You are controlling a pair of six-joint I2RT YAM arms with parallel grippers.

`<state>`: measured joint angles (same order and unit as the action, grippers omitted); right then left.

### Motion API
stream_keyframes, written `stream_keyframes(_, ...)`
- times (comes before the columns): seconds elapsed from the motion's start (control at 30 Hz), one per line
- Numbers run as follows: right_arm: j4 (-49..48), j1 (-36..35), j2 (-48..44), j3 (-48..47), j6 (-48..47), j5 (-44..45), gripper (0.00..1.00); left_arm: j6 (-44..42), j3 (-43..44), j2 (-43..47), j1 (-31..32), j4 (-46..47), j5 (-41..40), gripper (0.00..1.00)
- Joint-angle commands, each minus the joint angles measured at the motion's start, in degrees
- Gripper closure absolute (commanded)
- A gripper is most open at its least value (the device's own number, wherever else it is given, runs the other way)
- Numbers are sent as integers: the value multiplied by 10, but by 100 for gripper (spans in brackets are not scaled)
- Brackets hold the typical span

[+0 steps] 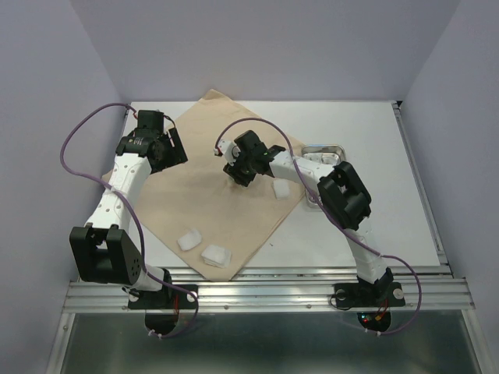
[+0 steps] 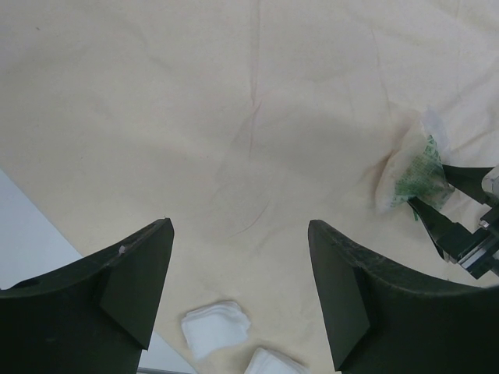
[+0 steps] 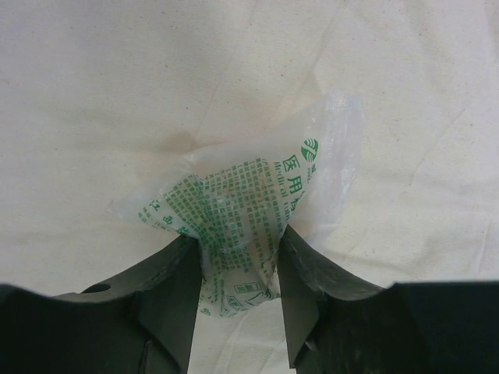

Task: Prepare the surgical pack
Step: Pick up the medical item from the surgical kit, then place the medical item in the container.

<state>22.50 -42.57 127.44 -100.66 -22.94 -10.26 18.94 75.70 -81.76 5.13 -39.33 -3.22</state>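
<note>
Beige woven cloth [image 1: 226, 195] covers the left and centre of the white table [image 1: 374, 202], laid as a diamond with one corner pointing to the far wall and one to the near edge.

At the left, the left gripper [image 2: 238, 288] hovers above the cloth's left portion. Its jaws stand spread wide with nothing between them; the left wrist view shows fabric below, with white pads at the bottom edge and the right gripper holding the packet at the right. Two white gauze pads [image 1: 204, 247] lie side by side near the cloth's near corner, just ahead of the left arm's base.

At the centre, the right gripper [image 3: 240, 269] is lowered onto the cloth. Its jaws pinch a crumpled clear packet printed in green [image 3: 249, 210]. The packet's free end rests on the fabric. A third white pad [image 1: 280, 189] lies on the cloth just right of this gripper.

At the right, the steel tray [image 1: 335, 148] sits on the bare table, touching or just beside the cloth's right edge; which cannot be told. White items lie in it. Scissors and forceps cannot be made out.

Judged step: items are being arranged on the cloth, and the packet is in hand. The next move calls for a firm grip on thin, slippery film, then a clean lift so the fabric beneath is not dragged or wrinkled.
</note>
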Motion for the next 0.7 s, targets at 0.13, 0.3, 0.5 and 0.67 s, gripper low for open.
stream_keyframes(0.13,-11,0,-55,-15,33,39,55,-8,1,27,-4,-4,1,19)
stream_keyframes(0.3,-21,0,-89,-8,68,96,62,-7,6,27,-4,-7,0,19)
stream_keyframes(0.5,-11,20,-137,12,112,141,63,-8,5,25,-4,-7,3,19)
stream_keyframes(0.67,-4,83,-205,70,177,149,65,-7,10,23,-4,-5,7,19)
